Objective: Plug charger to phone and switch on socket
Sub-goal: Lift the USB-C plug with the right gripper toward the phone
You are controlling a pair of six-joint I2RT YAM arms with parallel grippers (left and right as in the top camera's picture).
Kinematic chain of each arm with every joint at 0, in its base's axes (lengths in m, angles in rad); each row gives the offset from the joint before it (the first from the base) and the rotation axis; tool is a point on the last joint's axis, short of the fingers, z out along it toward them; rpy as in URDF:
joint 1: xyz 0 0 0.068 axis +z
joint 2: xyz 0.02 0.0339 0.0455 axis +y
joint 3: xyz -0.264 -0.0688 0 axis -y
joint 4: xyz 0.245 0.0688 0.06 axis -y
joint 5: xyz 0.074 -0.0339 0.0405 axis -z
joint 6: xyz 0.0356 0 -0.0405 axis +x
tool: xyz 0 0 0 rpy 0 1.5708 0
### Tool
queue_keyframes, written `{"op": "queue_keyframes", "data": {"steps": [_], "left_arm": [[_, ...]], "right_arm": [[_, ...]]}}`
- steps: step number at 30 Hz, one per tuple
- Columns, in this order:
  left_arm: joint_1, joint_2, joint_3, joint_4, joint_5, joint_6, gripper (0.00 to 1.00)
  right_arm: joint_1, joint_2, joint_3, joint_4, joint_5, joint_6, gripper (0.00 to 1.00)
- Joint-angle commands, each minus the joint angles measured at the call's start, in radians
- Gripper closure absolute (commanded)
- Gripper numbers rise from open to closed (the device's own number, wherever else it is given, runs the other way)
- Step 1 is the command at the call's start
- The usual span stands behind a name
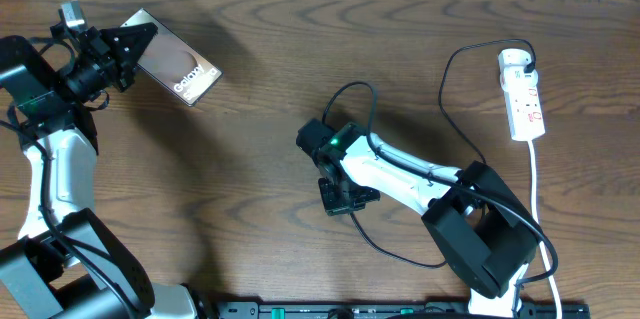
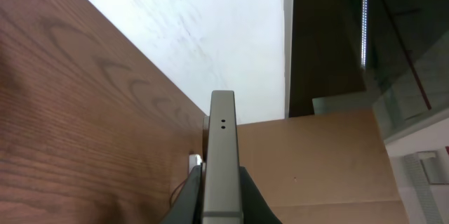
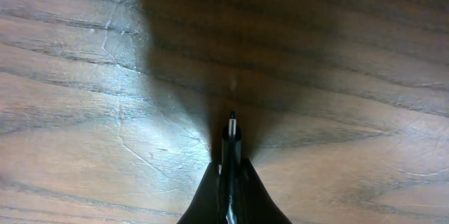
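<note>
My left gripper (image 1: 135,47) is shut on the phone (image 1: 180,69), a bronze slab with white lettering, and holds it tilted at the table's far left. In the left wrist view the phone (image 2: 222,154) shows edge-on between my fingers (image 2: 222,196). My right gripper (image 1: 345,199) at mid table is shut on the charger's connector end (image 3: 231,140), which sticks out from the fingertips (image 3: 230,175) just above the wood. The charger cable (image 1: 450,89) runs to the white socket (image 1: 524,94) at the far right, where it is plugged in.
The socket's white cord (image 1: 540,199) runs down the right side toward the front edge. Thicker black robot cables loop round the right arm (image 1: 420,179). A cardboard surface (image 2: 316,161) and a white wall lie beyond the table's edge in the left wrist view.
</note>
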Motion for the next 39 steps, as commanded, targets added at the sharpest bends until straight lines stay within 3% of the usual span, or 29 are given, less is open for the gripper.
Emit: {"op": "queue_keyframes", "data": {"steps": [1,5,9,16,26,32,39], "left_arm": [[0.003,-0.017,0.019,0.005,0.032,0.014,0.93],[0.003,-0.017,0.019,0.005,0.032,0.014,0.93],[0.003,-0.016,0.019,0.005,0.036,0.014,0.93],[0.003,-0.017,0.019,0.005,0.044,0.014,0.93],[0.002,-0.017,0.019,0.006,0.066,0.018,0.93],[0.002,-0.016,0.019,0.006,0.105,0.027,0.93],[-0.014,-0.017,0.019,0.006,0.173,0.09,0.93]], "right_arm": [[-0.012,0.012,0.022,-0.001,0.015,0.007,0.99],[-0.039,0.012,0.05,0.002,-0.047,-0.066,0.99],[-0.086,0.011,0.097,0.032,-0.247,-0.231,0.99],[-0.188,0.011,0.135,0.057,-0.82,-0.704,0.99],[-0.267,0.011,0.135,-0.02,-1.136,-1.116,0.99],[-0.265,0.011,0.135,0.076,-1.247,-1.139,0.99],[-0.265,0.011,0.135,0.231,-1.28,-0.968,0.99]]}}
